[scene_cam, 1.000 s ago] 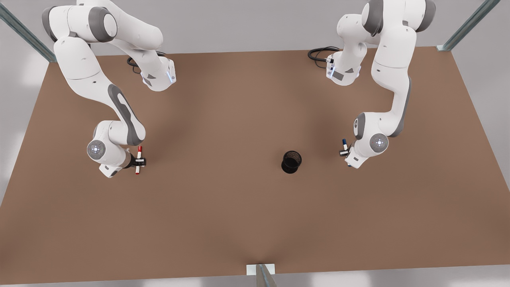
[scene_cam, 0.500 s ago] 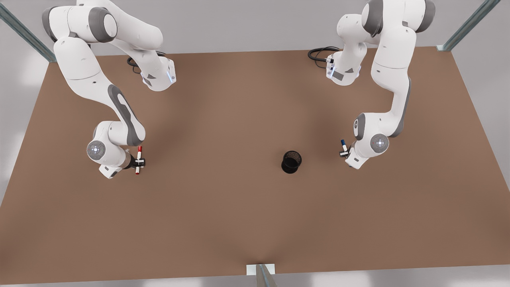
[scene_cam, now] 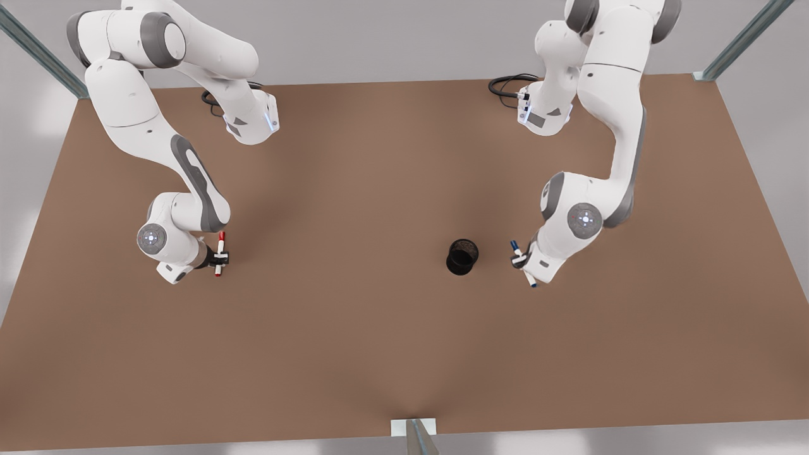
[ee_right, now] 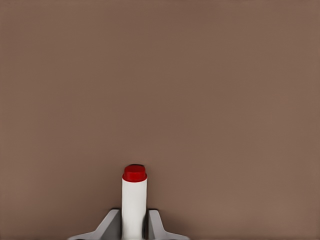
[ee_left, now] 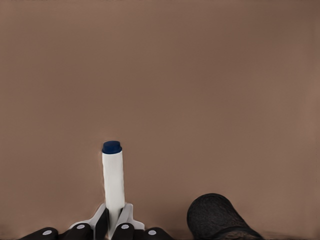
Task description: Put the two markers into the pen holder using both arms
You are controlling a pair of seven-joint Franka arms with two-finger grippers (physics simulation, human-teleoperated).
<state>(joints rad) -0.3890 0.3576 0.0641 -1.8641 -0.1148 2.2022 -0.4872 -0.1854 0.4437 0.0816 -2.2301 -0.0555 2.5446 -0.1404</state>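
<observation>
Since a second ago the left gripper (scene_cam: 523, 261) has carried its blue-capped marker (scene_cam: 522, 262) toward the pen holder (scene_cam: 462, 256), which now lies just beside its fingers (ee_left: 126, 216), on the front view's left. Those fingers pinch the white barrel, whose long axis runs crosswise through them, slanted in the front view. Well apart from the holder, the right gripper (scene_cam: 219, 257) waits unmoved, fingers (ee_right: 110, 225) closed on the red-capped marker (scene_cam: 220, 254), likewise held crosswise. The left arm is nearer, so I judge it goes first.
</observation>
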